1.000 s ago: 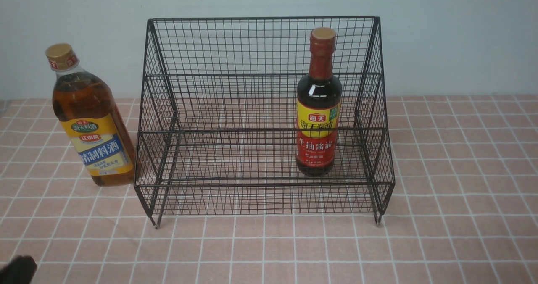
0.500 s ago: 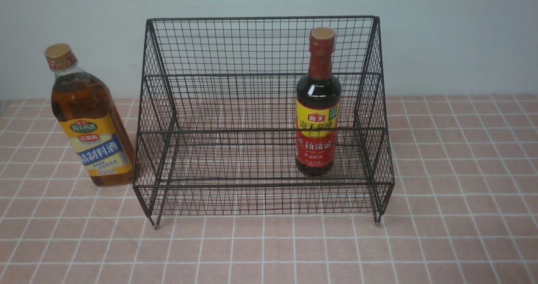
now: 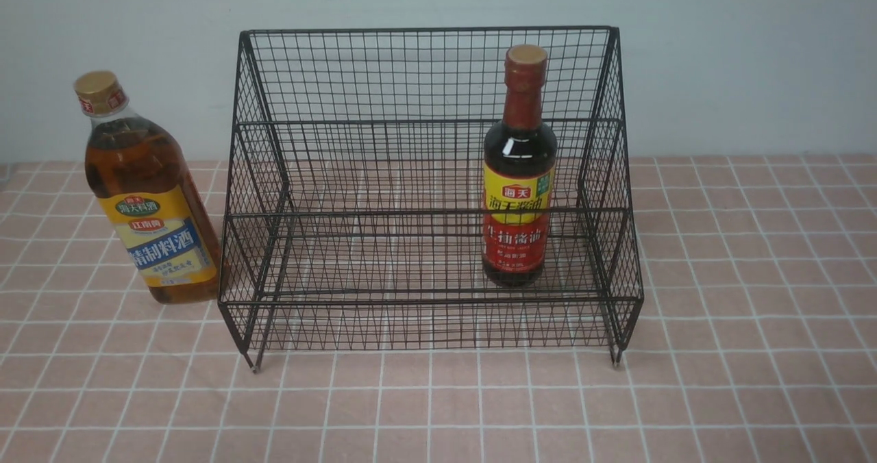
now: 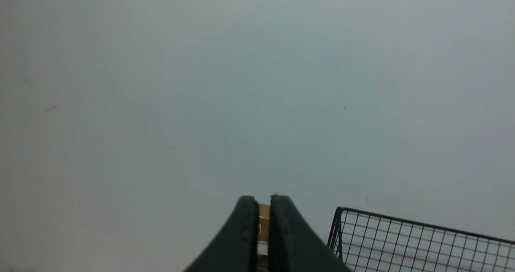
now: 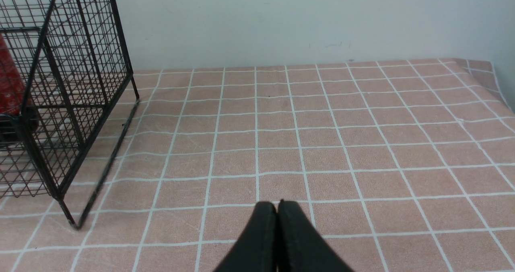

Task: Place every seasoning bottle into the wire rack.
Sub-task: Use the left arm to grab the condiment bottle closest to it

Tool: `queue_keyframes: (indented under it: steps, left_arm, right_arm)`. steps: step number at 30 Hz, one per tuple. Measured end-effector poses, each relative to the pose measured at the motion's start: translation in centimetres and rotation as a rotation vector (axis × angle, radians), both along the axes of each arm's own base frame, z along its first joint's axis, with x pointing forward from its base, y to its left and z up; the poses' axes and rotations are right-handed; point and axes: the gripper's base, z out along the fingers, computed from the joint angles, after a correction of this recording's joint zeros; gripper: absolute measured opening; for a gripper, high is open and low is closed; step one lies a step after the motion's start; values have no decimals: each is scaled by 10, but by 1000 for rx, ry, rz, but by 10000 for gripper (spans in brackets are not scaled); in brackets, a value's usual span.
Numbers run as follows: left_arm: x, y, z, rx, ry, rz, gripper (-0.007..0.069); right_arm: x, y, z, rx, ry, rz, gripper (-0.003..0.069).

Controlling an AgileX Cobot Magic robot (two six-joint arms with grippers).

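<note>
you are looking at a large black wire-mesh rack [image 3: 428,29] with 3 stepped tiers, which is standing on its short feet on a pink cloth with a white grid pattern [image 3: 754,312], in front of a pale grey wall [image 3: 754,52].

the slim dark bottle with the red neck and yellow-red label [image 3: 519,196] is standing upright inside the rack, on the middle tier, toward the rack's 3 o'clock end. the clear bottle of amber liquid with the gold cap and yellow-blue label [image 3: 147,203] is standing upright outside the rack, on the cloth at the rack's 9 o'clock side. it is sitting just beside the sloping side wall, and you cannot tell whether the 2 are touching.

your left gripper [image 4: 264,199] is pointing toward the wall. its 2 dark fingers are standing a thin slit apart and are gripping nothing. a strip of the gold cap is showing through that slit, beyond the fingers, with a top corner of the rack showing beside them.

your right gripper [image 5: 277,203] is hovering over bare cloth on the rack's 3 o'clock side, well apart from it. its fingers are pressing together at the tips, closed on nothing. in the right wrist view the dark bottle's red label is showing through the rack's side mesh.
</note>
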Motion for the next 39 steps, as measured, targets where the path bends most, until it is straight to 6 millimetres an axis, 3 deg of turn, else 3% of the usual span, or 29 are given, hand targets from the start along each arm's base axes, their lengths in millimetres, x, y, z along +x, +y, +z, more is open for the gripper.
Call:
queue_keyframes:
  steps: [3, 6, 8, 15, 20, 26, 39]
  left_arm:
    - [37, -2, 8, 5, 88, -3, 129]
    - [60, -4, 12, 6, 126, -4, 194]
    - [83, -5, 15, 8, 155, -4, 294]
    - [126, -7, 14, 12, 213, -4, 526]
    - [158, -9, 7, 60, 259, 0, 573]
    - [186, -10, -5, 149, 312, 8, 574]
    - [208, 0, -40, 176, 421, 55, 574]
  right_arm:
    - [0, 0, 0, 0, 0, 0, -15]
    - [0, 0, 0, -1, 0, 0, -15]
    - [0, 0, 0, -1, 0, 0, -15]
    - [0, 0, 0, -1, 0, 0, -15]
    - [0, 0, 0, -1, 0, 0, -15]
    - [0, 0, 0, -1, 0, 0, -15]
    - [0, 0, 0, -1, 0, 0, -15]
